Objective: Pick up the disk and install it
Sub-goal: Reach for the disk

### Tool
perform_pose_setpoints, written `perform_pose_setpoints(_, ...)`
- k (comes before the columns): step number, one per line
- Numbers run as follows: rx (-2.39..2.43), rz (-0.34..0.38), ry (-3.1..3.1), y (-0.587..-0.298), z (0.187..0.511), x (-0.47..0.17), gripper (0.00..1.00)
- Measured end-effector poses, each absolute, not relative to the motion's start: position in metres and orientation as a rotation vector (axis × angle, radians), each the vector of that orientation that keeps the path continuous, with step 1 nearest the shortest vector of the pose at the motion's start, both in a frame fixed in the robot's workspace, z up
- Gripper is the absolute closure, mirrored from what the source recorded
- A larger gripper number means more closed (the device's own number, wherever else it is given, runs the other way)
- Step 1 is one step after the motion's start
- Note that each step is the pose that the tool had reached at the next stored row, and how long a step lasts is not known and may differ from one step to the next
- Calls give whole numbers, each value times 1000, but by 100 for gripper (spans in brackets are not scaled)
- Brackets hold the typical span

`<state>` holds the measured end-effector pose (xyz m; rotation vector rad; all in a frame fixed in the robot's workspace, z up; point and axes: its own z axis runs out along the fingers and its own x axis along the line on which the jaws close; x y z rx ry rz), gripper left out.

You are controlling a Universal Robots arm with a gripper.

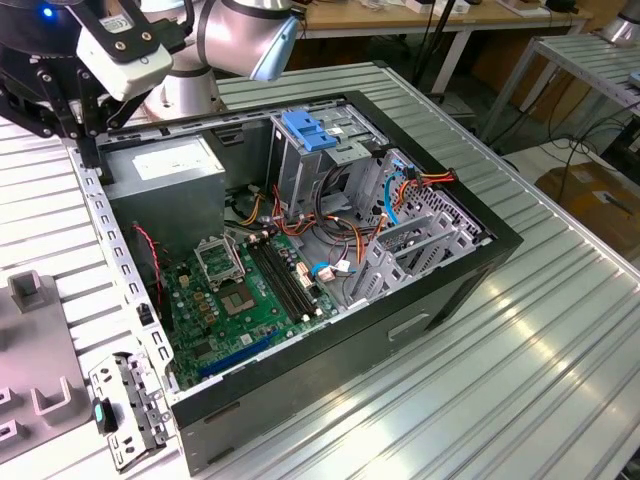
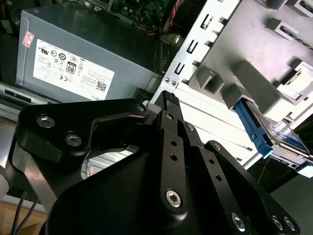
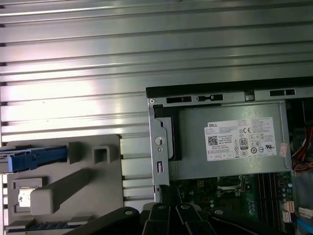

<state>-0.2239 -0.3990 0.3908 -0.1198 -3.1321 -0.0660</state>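
The disk (image 2: 287, 139) lies in a grey holder block (image 2: 254, 83) beside the open computer case; its pale label and one blue side rail (image 2: 252, 128) peek out at the picture's edge. The same blue rail (image 3: 34, 157) appears on the holder in the first wrist view. My gripper (image 2: 167, 99) hangs above the case's corner by the power supply, well apart from the disk. It looks shut with nothing in it. In the exterior view the gripper (image 1: 90, 140) is at the far left, over the case's back corner.
The open case (image 1: 420, 330) holds a grey power-supply box (image 1: 165, 165), a motherboard (image 1: 250, 290), loose cables and a metal drive cage with a blue latch (image 1: 310, 130). A grey holder (image 1: 40, 390) lies on the ribbed metal table (image 1: 520, 380) at the exterior view's left.
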Motion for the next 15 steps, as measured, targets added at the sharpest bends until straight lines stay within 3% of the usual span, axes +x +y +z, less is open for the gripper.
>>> perform_pose_setpoints(15, -120, -66, -3130, -399, 391, -237, 89)
